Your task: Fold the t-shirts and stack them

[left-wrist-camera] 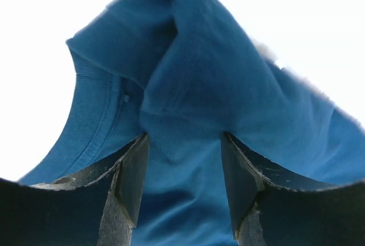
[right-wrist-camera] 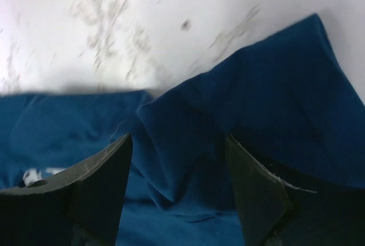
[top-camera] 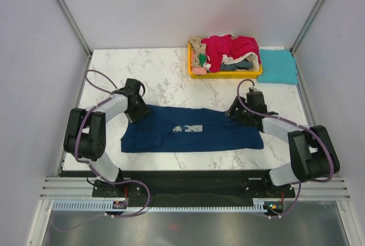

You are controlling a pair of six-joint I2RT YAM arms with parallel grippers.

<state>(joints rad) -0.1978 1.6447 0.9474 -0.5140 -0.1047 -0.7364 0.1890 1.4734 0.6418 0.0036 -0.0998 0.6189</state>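
Two arms sit nearest, left arm (top-camera: 91,134) and right arm (top-camera: 305,154), one pincer each. One navy t-shirt (top-camera: 188,134) with a pale print lies flat mid-way across the table (top-camera: 159,69). The left gripper (left-wrist-camera: 182,166) is at its far left corner and the right gripper (right-wrist-camera: 179,160) at its far right corner. Both have their fingers spread with a ridge of cloth between them. One yellow tray (top-camera: 225,75) at the back holds a heap: one crimson-pink tee (top-camera: 231,46), one beige tee (top-camera: 198,49), and scraps of others I can't count. One teal t-shirt (top-camera: 278,66) lies folded just right of the tray.
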